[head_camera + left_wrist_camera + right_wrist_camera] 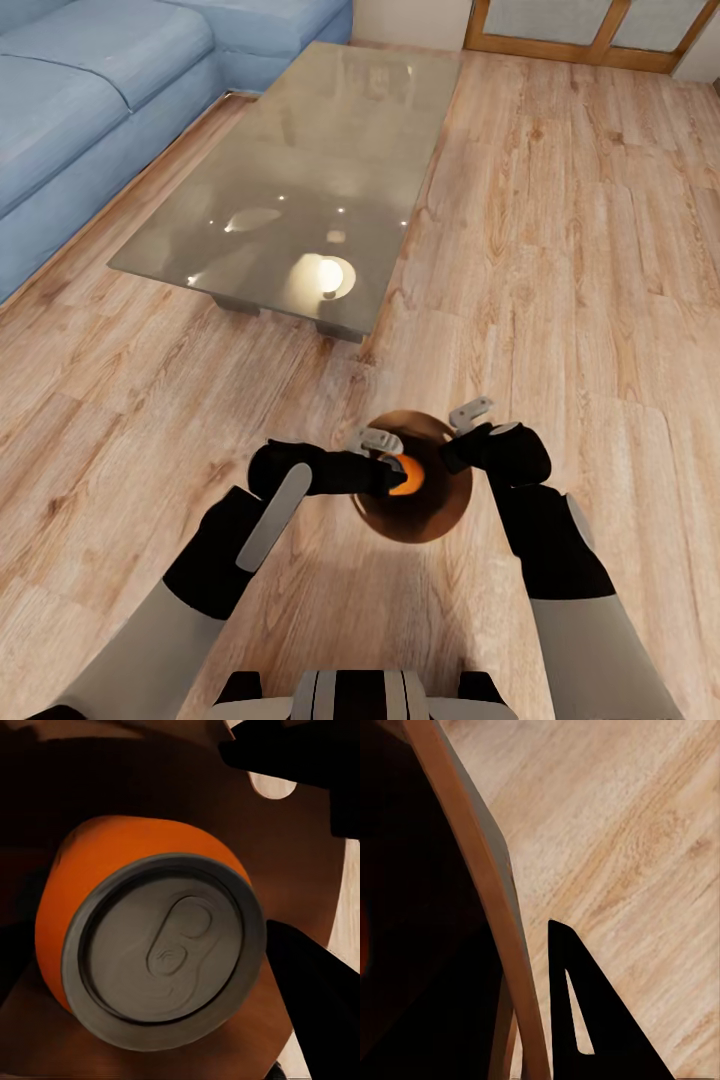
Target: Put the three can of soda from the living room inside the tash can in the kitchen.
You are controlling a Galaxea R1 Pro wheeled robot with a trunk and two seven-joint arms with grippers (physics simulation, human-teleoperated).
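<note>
Item: orange soda can point(408, 476), silver tab end toward the left wrist camera point(150, 945). Location: head view, at about 6 o'clock, inside the round brown mouth of the trash can point(445, 520), which stands on the wood floor point(560, 250) of the living room, not in a kitchen.

Holder: left gripper point(392, 466), reaching in from 9 o'clock over the bin's rim. The can sits right at its tip, and a dark finger point(315, 997) lies beside the can body in the wrist view. Whether the jaws pinch the can or have let go cannot be told. Judgement: the can is held over the opening so that a release drops it straight in.

Second tool: right gripper point(470, 414) at the bin's far rim, near 1 o'clock of the opening. Its wrist view shows the brown rim point(487, 892) running just beside one dark finger point(585, 1020), the finger outside the wall. Jaw state cannot be told; it may be steadying the bin, as a judgement.

Surroundings: glass-topped coffee table point(300, 180) at 11 o'clock, well apart; light-blue sofa point(90, 110) at 10 o'clock; wood-framed glass doors point(590, 30) at 1 o'clock.

Obstructions: none between can and bin interior. The two wrists crowd the rim, which could nudge the bin.
</note>
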